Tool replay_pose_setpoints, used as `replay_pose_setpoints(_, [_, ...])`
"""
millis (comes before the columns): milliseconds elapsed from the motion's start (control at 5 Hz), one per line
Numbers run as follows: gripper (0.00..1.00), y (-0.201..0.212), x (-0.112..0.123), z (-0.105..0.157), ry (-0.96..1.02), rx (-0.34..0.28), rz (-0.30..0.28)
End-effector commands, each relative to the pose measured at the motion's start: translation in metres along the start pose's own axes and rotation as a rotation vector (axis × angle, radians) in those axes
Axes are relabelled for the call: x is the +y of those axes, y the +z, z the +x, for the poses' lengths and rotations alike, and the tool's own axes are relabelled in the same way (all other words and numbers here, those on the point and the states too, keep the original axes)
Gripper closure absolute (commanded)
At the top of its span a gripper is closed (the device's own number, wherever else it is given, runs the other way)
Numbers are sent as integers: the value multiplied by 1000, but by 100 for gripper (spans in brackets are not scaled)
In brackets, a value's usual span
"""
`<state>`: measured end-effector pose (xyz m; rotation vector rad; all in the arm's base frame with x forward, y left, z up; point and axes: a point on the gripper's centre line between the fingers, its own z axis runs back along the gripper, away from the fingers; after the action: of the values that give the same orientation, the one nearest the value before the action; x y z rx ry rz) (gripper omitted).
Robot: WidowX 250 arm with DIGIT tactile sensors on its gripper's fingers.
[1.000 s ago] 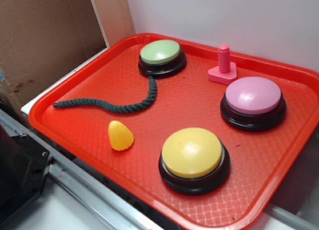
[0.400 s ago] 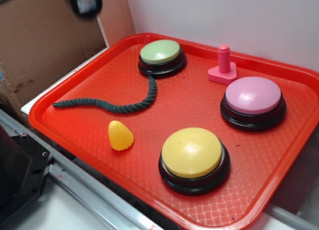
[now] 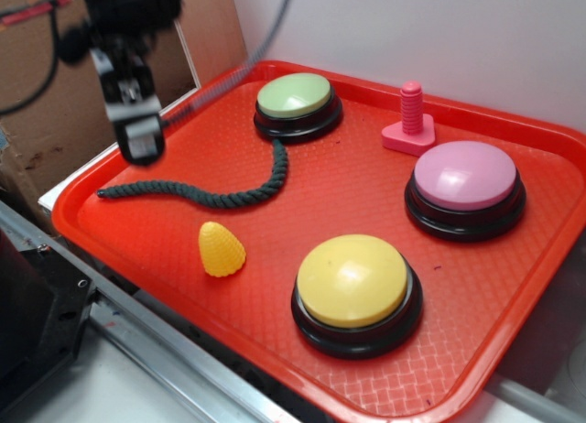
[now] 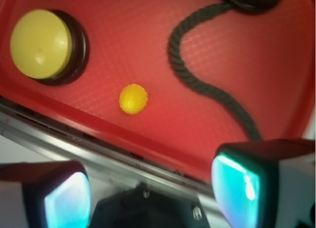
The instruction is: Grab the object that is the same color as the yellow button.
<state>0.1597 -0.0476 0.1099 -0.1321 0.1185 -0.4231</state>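
Observation:
The object, a small bumpy yellow cone [image 3: 222,249], stands on the red tray [image 3: 366,176] near its front left edge; from above it shows as a yellow knob [image 4: 133,98]. The yellow button [image 3: 352,281] on its black base sits to the cone's right, also at the upper left of the wrist view [image 4: 39,43]. My gripper [image 3: 139,135] hangs above the tray's left edge, behind and left of the cone, well apart from it. Its jaws [image 4: 153,193] stand wide open with nothing between them.
A dark green rope [image 3: 215,192] snakes from the pale green button [image 3: 295,98] toward the left rim, between gripper and cone. A pink button [image 3: 465,180] and a pink bolt-like piece [image 3: 410,121] sit at the back right. A metal rail [image 3: 156,341] runs along the tray's front.
The gripper has come down from the top left corner to just above the tray's left edge. Everything on the tray has stayed in place.

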Motion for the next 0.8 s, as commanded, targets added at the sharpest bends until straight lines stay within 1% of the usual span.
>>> replay_pose_setpoints(0, [0,-66,-19,38,-156,-37,-39])
replay_pose_setpoints(400, [0,-82,-32,40,-188,36,-38])
replay_pose_setpoints(600, [0,-82,-31,35,-171,48,-34])
